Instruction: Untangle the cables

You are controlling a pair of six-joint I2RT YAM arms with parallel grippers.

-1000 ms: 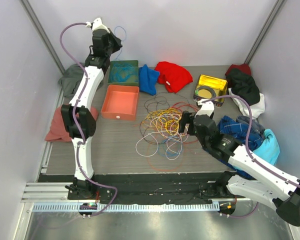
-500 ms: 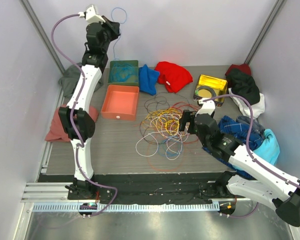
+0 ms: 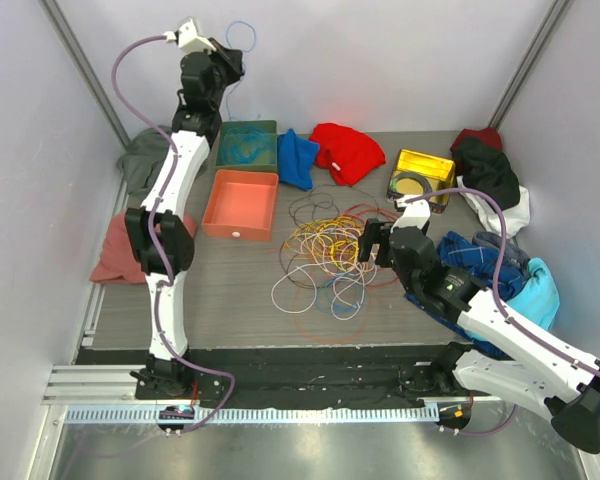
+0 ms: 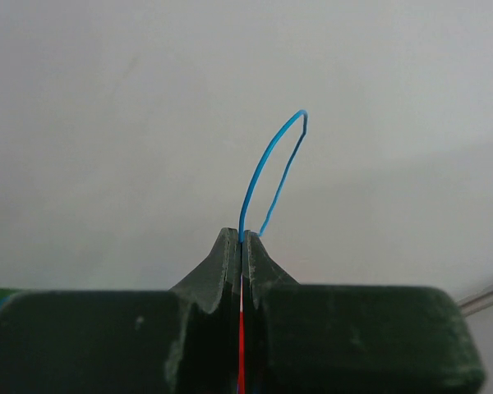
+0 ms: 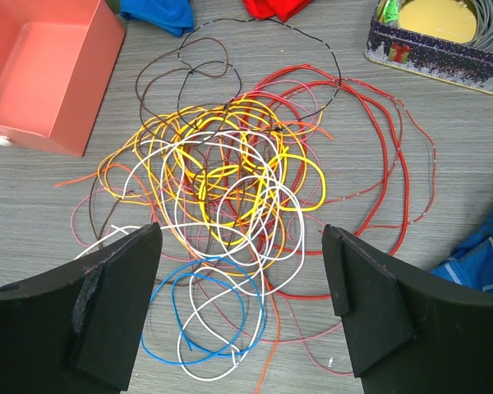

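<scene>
High at the back wall [image 3: 380, 60], the left gripper [image 4: 241, 234], clamped on a thin blue cable loop [image 4: 269, 152], is now holding it higher than a second ago, already free of the tangle and over the green bin. The right gripper [image 5: 240, 240] is hovering, jaws apart, over the tabletop tangle of yellow, white, red cables [image 5: 230, 180]; no writing is legible.
</scene>
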